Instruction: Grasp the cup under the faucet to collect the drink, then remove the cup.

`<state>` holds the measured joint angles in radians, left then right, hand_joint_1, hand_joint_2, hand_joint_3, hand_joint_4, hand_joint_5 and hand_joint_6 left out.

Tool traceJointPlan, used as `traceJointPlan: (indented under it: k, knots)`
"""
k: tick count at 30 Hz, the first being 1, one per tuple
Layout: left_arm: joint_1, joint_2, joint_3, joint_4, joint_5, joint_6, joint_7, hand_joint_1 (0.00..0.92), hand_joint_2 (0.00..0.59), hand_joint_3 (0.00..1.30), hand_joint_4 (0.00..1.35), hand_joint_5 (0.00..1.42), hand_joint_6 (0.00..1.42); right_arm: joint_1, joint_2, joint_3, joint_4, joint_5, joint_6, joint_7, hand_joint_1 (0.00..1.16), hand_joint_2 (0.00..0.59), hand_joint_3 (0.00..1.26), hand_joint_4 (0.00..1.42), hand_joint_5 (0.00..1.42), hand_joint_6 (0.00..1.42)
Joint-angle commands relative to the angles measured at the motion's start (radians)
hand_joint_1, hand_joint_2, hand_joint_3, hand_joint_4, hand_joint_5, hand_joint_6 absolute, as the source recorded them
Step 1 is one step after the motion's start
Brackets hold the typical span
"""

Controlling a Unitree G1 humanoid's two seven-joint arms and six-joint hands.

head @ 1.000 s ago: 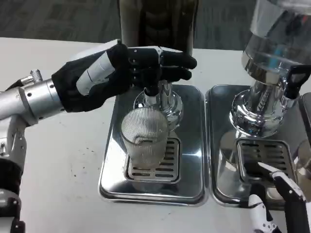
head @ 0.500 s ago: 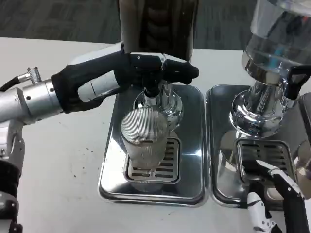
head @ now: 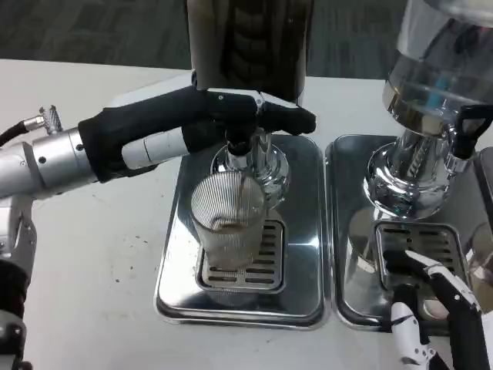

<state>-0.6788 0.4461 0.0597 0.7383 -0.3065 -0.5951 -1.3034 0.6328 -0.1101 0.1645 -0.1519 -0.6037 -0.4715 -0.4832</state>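
Observation:
A clear ribbed cup [head: 229, 223] stands upright on the grate of the steel drip tray [head: 173, 262], right under the faucet [head: 240, 153] of the dark drink dispenser [head: 246, 38]. A thin dark layer seems to lie at the cup's bottom. My left hand [head: 208, 123], black on the palm side, reaches in from the left and lies flat over the faucet's handle, fingers stretched to the right, above the cup and not touching it. My right hand [head: 435, 316] is low at the bottom right, fingers apart, holding nothing, far from the cup.
A second dispenser [head: 431, 92] with a clear tank and black tap stands on its own steel tray [head: 347, 231] on the right, close to my right hand. White table [head: 92, 247] spreads to the left of the cup's tray.
My left hand has turned a little and shifted slightly over the faucet handle. The cup has stayed in place. My right hand has barely shifted.

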Motion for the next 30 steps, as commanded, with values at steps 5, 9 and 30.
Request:
traceJointPlan:
  k: [5,9,30]
  knots:
    - [0.023,-0.002,-0.007,-0.022,0.0,-0.046,0.0,0.0,0.081,0.27,0.14,0.14,0.1,-0.011,-0.004,0.008,-0.003,0.034,-0.005,0.045,0.23,0.476,0.38,0.38,0.29,0.14]
    - [0.025,0.0,-0.011,-0.023,0.006,-0.067,0.007,0.0,0.081,0.27,0.14,0.14,0.1,-0.033,-0.018,0.026,-0.028,0.068,0.0,0.12,0.29,0.371,0.31,0.31,0.28,0.16]
    - [0.031,0.019,-0.023,-0.029,0.021,-0.131,0.03,0.0,0.084,0.26,0.13,0.13,0.11,-0.117,-0.023,0.082,-0.143,0.216,0.171,0.424,0.38,0.238,0.01,0.03,0.07,0.08]
